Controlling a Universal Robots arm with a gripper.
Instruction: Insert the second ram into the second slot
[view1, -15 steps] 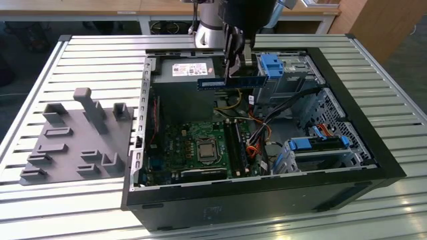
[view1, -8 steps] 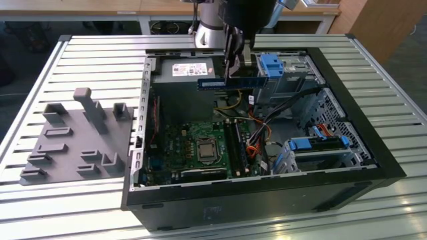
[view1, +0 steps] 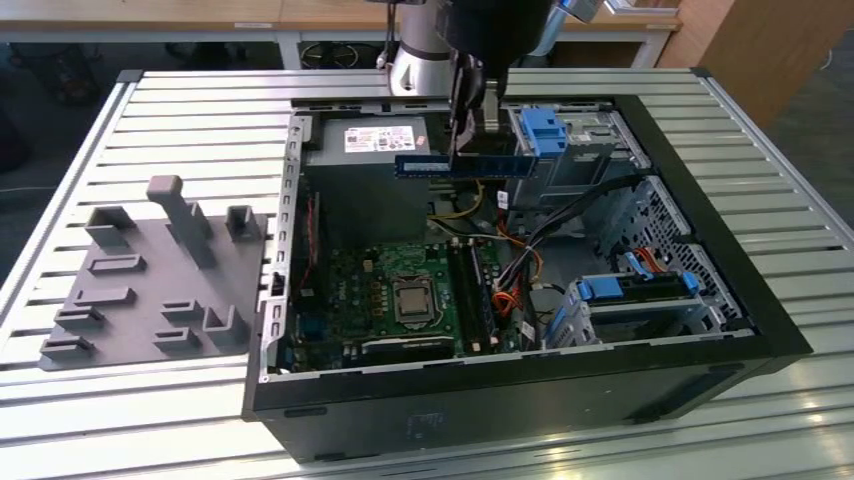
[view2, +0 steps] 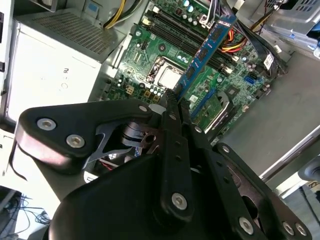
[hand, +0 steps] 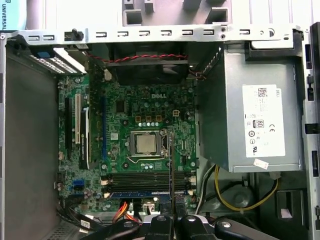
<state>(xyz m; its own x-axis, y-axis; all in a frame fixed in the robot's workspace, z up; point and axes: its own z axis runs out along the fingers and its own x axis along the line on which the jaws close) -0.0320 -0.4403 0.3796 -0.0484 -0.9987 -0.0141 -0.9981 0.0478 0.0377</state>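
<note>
Open PC case lies on its side, mobo facing up w/ RAM slots beside the CPU socket. The gripper is clamped on the second ram, held in air above the case by the PSU, well apart from the slots. Likely risks: stick tilts or slips in the grip, meets the slot skewed & jams, or snags the cables.

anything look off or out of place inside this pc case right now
Nothing stands out. The second ram is held level in the hand above the open case, clear of the memory slots. Cables lie loose beside the board, with no visible damage.
</note>
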